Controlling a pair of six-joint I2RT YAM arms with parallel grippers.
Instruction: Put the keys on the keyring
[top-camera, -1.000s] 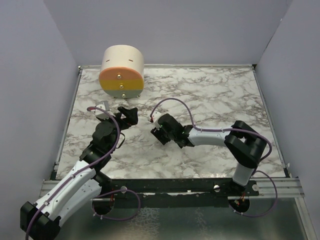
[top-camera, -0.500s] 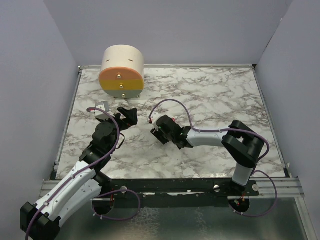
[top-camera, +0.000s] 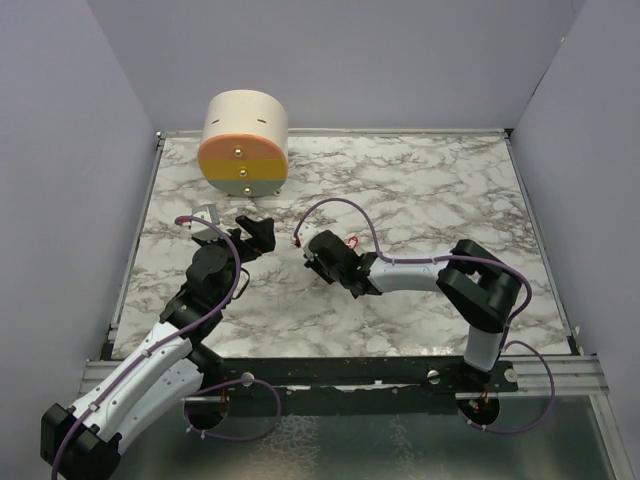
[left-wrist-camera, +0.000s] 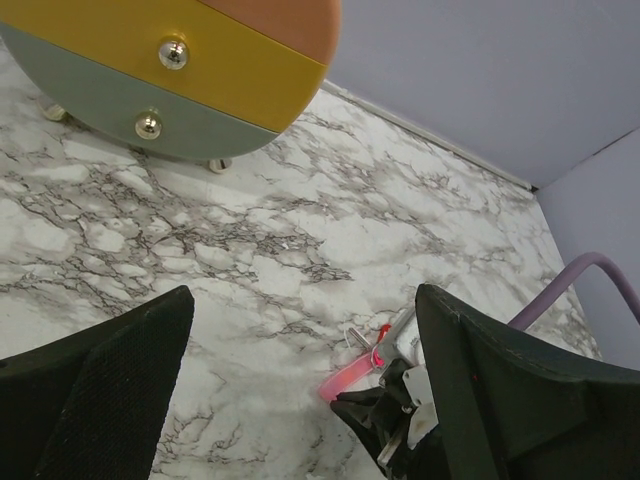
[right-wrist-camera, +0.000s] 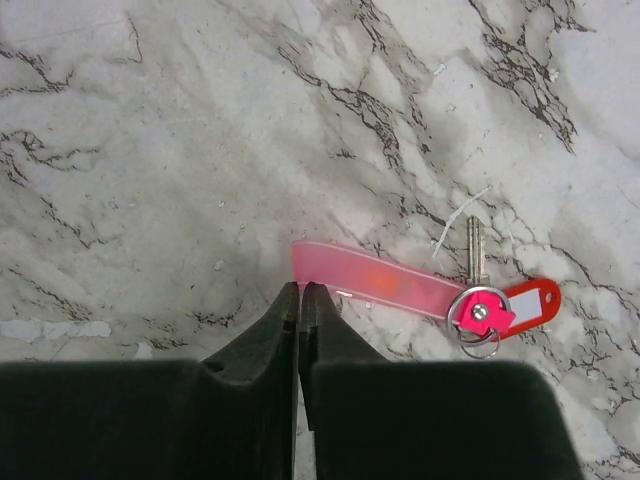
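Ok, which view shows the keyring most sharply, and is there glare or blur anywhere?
Right wrist view: the keyring and its pink strip are sharp, evenly lit; the right pincer is a dark mass without detail. Left wrist view: strip glows, oversaturated; drawer knobs carry glints. Top view: soft even light, keyring tiny.

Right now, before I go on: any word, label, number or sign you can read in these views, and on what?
No readable text in any view.
Small red plastic key tag: its white label window looks blank.
Bright-pink flat strip: no print visible.
Round cream drawer cabinet: small dark marks on top, too small to read.
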